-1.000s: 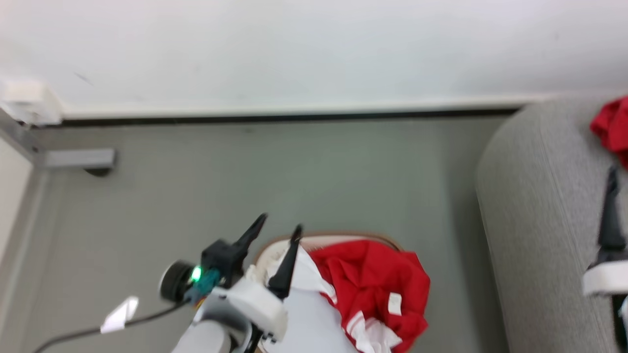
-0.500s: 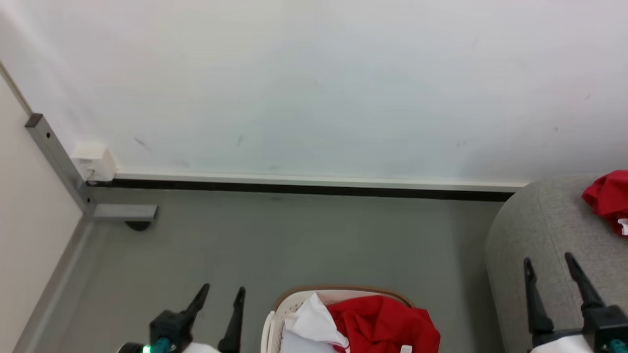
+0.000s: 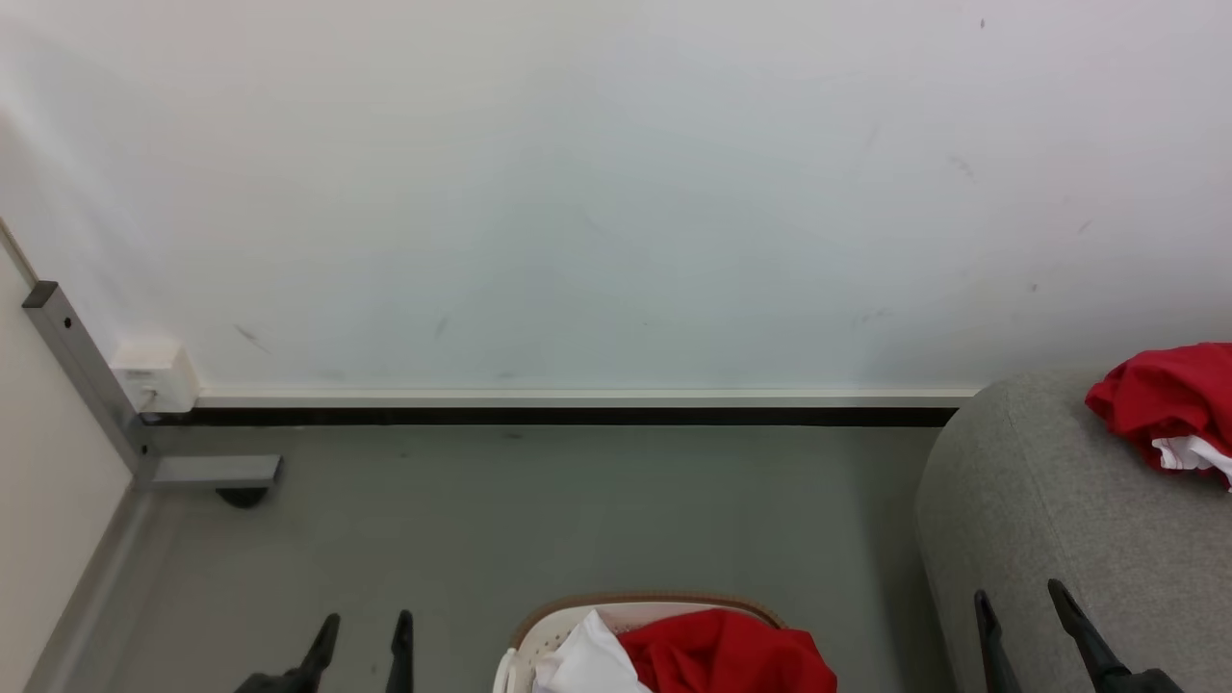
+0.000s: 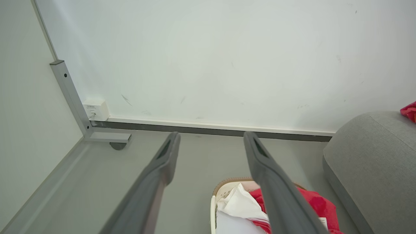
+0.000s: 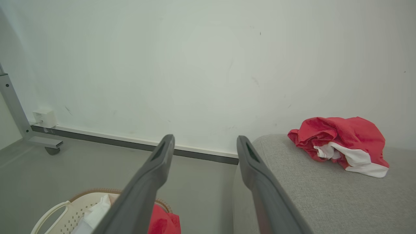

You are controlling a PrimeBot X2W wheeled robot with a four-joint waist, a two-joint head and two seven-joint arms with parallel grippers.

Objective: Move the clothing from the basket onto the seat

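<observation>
Along the bottom edge: left gripper (image 3: 366, 630) and right gripper (image 3: 1020, 616) spread wide, empty, probably readied for another pick. Between them, bottom centre: clothing (image 3: 731, 659) heaped in basket (image 3: 645, 601). Farther, at right edge: one red garment (image 3: 1155, 395) already lying on seat (image 3: 1039, 520).

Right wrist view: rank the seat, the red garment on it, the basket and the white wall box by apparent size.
1. seat, largest.
2. red garment and basket: about alike; the frame edge cuts the basket off, so unranked.
3. wall box, smallest.
</observation>
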